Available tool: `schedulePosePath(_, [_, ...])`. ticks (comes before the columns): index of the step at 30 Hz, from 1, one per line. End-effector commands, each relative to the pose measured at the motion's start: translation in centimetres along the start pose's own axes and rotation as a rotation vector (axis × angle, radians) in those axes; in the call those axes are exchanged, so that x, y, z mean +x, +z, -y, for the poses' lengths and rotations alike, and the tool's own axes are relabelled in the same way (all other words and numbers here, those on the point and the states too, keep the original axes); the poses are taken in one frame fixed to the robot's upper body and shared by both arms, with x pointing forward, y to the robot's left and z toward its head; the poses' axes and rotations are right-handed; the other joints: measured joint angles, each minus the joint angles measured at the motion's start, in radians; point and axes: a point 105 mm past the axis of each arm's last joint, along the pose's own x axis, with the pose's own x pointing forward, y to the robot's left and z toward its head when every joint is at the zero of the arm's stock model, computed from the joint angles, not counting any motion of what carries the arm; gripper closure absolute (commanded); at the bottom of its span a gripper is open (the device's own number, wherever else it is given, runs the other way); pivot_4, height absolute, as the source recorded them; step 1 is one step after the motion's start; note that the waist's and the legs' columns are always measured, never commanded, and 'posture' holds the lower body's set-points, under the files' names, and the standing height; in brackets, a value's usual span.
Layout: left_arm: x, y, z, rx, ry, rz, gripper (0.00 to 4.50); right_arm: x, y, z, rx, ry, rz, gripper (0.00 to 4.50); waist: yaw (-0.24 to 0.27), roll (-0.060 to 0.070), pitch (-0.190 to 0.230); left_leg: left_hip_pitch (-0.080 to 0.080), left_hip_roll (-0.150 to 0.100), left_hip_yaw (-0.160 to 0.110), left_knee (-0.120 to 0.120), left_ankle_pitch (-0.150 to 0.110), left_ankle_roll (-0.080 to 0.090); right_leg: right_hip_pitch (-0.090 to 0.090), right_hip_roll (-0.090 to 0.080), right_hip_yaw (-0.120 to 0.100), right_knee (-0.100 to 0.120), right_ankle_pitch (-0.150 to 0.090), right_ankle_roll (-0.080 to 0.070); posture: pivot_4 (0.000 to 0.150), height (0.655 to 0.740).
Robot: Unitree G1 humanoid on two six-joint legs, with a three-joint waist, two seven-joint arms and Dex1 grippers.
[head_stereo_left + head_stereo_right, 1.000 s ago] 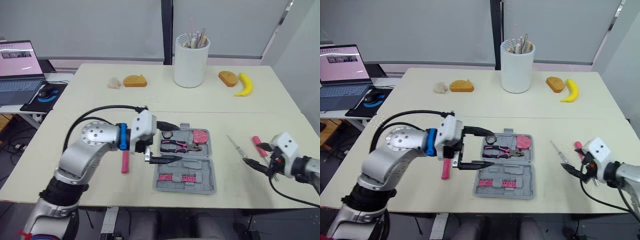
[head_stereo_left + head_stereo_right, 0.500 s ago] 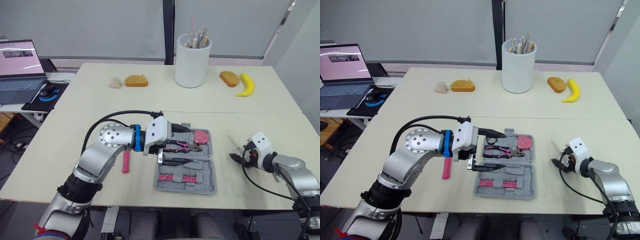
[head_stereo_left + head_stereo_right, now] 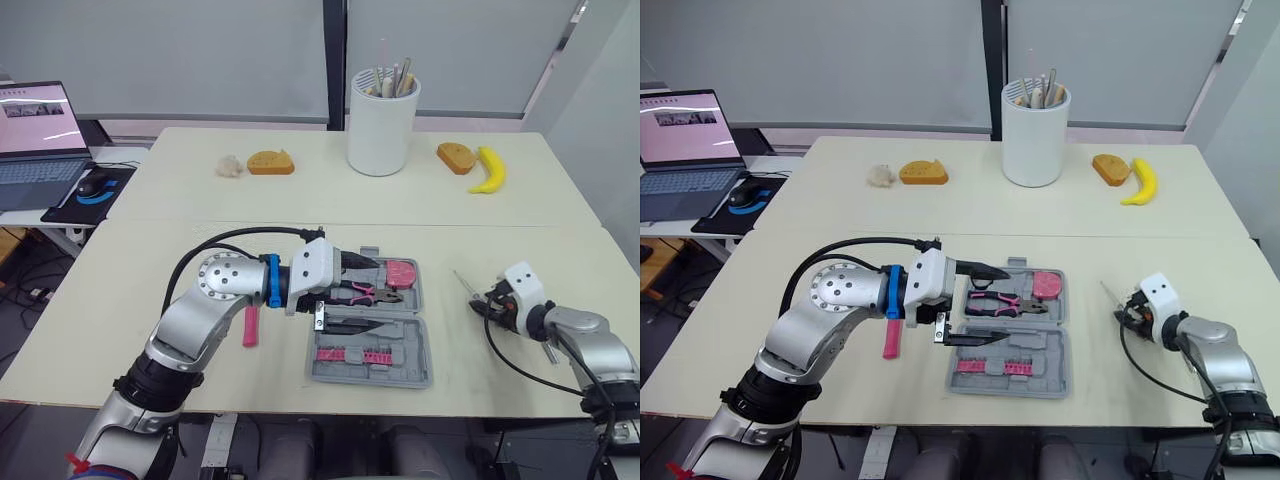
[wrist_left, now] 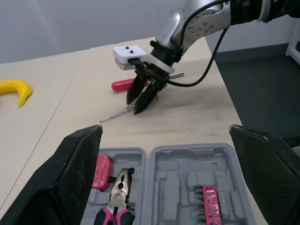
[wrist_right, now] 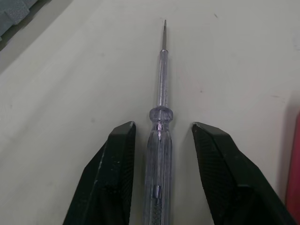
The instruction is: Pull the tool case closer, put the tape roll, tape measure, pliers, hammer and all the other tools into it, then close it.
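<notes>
Hovers left gripper, fingers wide apart, over open grey plastic tool case holding pink-handled pliers. Straddles clear-handled screwdriver with open right gripper, not pinching, red-handled tool just beside. Sits further along screwdriver than half a second ago

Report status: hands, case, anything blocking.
Left hand open over open tool case. Right hand open, straddling clear screwdriver on table. Pink-handled tool close beside it.

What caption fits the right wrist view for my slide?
Right pincer open astride a clear screwdriver lying flat on the cream table.
</notes>
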Motion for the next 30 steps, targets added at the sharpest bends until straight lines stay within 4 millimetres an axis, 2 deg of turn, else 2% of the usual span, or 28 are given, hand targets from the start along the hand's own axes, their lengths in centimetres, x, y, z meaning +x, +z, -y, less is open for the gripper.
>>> schedulePosePath(1, [-0.1,0.6,-0.2,0.038,0.003,0.014,0.0,0.1,-1.0,-0.7,0.002,0.024,-0.025,3.43,0.0,0.0,0.0,0.0,0.0,0.0,0.0,0.0,0.0,0.0,0.0,0.0,0.0,0.0,0.0,0.15,0.74])
schedulePosePath(5, [-0.3,0.3,-1.1,0.039,0.035,0.002,0.0,0.5,-0.8,-1.1,0.022,0.028,-0.005,4.13,-0.002,0.0,0.0,0.001,0.0,0.0,0.0,0.0,0.0,0.0,0.0,0.0,0.0,0.0,0.0,0.15,0.74])
schedulePosePath(12, [-0.3,0.2,-0.3,0.03,0.008,0.005,0.0,-0.2,-0.6,-1.1,0.066,-0.005,-0.001,4.15,-0.009,0.0,0.0,0.001,0.0,-0.001,0.0,0.0,0.0,0.001,0.0,0.0,0.0,0.0,0.0,0.15,0.74])
schedulePosePath(17, [-0.5,-0.4,0.9,0.005,-0.021,-0.016,0.0,-1.1,-1.0,-4.0,0.158,0.001,-0.001,4.15,-0.008,0.0,0.0,0.001,0.0,-0.002,0.0,0.0,0.0,0.001,0.0,0.0,0.0,0.0,0.0,0.15,0.74])
schedulePosePath(22, [-0.6,-0.6,1.5,-0.01,-0.032,-0.025,0.0,-2.0,-0.7,-6.3,0.257,-0.091,0.024,4.15,-0.007,0.001,-0.001,0.001,0.0,-0.003,-0.001,0.0,0.0,0.0,0.0,0.0,0.0,0.0,0.0,0.15,0.74])
schedulePosePath(27, [-0.6,-0.8,1.8,-0.014,-0.042,-0.032,0.0,-2.4,-1.9,-7.4,0.332,-0.139,-0.003,4.15,-0.007,0.001,-0.001,0.001,0.0,-0.003,-0.001,0.0,0.0,-0.001,0.0,0.0,0.0,0.0,0.0,0.15,0.74])
schedulePosePath(30, [-0.7,-0.7,1.8,-0.011,-0.044,-0.034,0.0,-2.7,-2.0,-8.2,0.376,-0.13,0.003,4.15,-0.007,0.001,-0.001,0.001,0.0,-0.003,-0.001,0.0,0.0,-0.001,0.0,0.0,0.0,0.0,0.0,0.15,0.74])
